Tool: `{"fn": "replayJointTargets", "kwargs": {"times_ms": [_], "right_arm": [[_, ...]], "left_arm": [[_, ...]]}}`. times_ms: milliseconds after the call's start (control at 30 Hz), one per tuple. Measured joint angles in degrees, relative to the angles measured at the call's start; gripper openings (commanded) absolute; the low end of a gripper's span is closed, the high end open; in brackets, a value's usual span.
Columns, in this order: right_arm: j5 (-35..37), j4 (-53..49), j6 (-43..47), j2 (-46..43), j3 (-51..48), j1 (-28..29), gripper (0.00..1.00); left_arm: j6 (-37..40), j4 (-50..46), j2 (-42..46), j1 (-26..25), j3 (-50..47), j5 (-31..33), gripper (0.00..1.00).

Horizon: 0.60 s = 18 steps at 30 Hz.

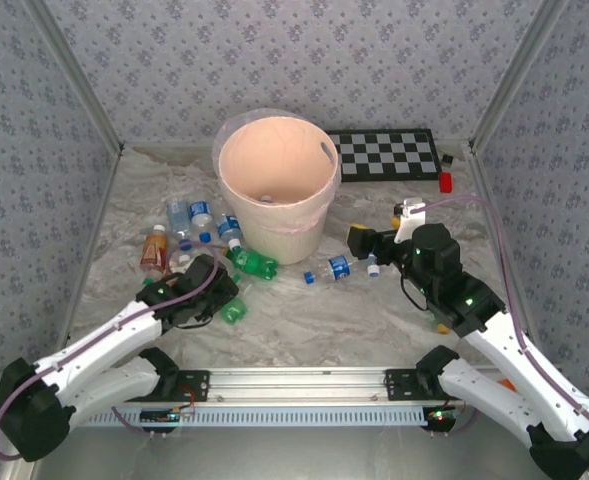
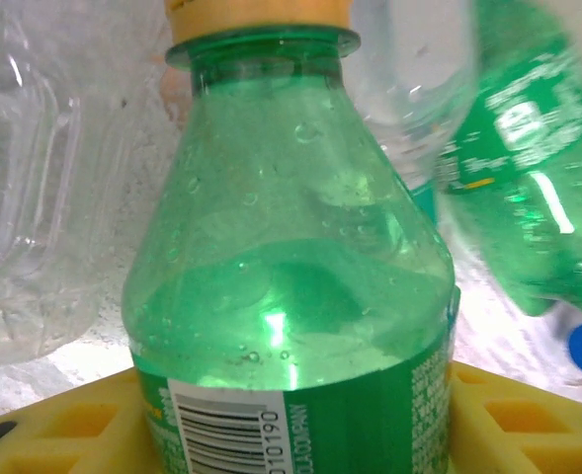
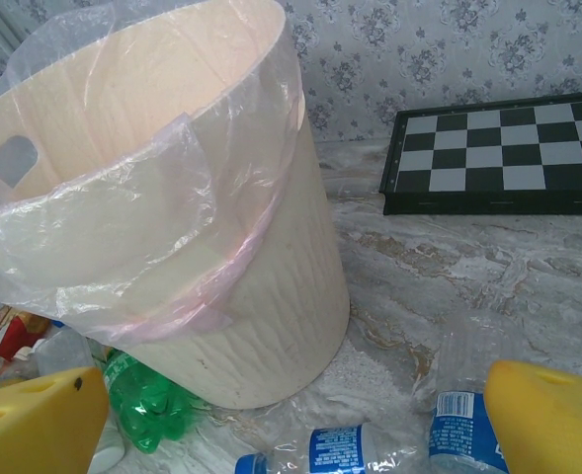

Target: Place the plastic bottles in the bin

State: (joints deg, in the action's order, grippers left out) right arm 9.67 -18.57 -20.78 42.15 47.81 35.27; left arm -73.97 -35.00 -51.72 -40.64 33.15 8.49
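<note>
Green bottle (image 2: 291, 276) with a yellow cap (image 2: 256, 12) sits between the yellow fingers (image 2: 53, 425) of the left gripper (image 2: 292, 425). Its long axis runs across the wrist camera's view, neck pointing toward the top of the picture. The fingers press on it. It is held up off the marbled table (image 1: 374, 320), just left of and in front of the bin (image 1: 274, 185). A second green bottle (image 1: 254, 265), several clear bottles (image 1: 202, 215) and an orange-brown bottle (image 1: 154, 248) crowd close by.

The bin stands upright, its thin liner (image 3: 123, 227) draped over the rim. One small pale item rests at its bottom, too small to identify. To its right, the right gripper (image 3: 295, 395) hangs with its jaws spread wide, grasping nothing. Beneath it, blue-labelled bottles (image 3: 335, 449) lie on their sides, end to end across the table. A checkerboard (image 3: 498, 148) lies flat behind.
</note>
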Motion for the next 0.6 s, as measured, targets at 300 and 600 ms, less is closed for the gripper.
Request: {"fn": "replayJointTargets", "kwargs": {"times_ms": [300, 600], "right_arm": [[-0.5, 1.1, -1.5, 0.5, -0.7, 0.0, 1.0], [-1.3, 1.0, -2.6, 1.3, -0.7, 0.0, 1.0]], "left_arm": [[2.6, -2.6, 2.8, 0.0, 5.1, 2.4, 0.58], [13.0, -6.3, 0.5, 0.0, 20.4, 9.3, 0.57]]}}
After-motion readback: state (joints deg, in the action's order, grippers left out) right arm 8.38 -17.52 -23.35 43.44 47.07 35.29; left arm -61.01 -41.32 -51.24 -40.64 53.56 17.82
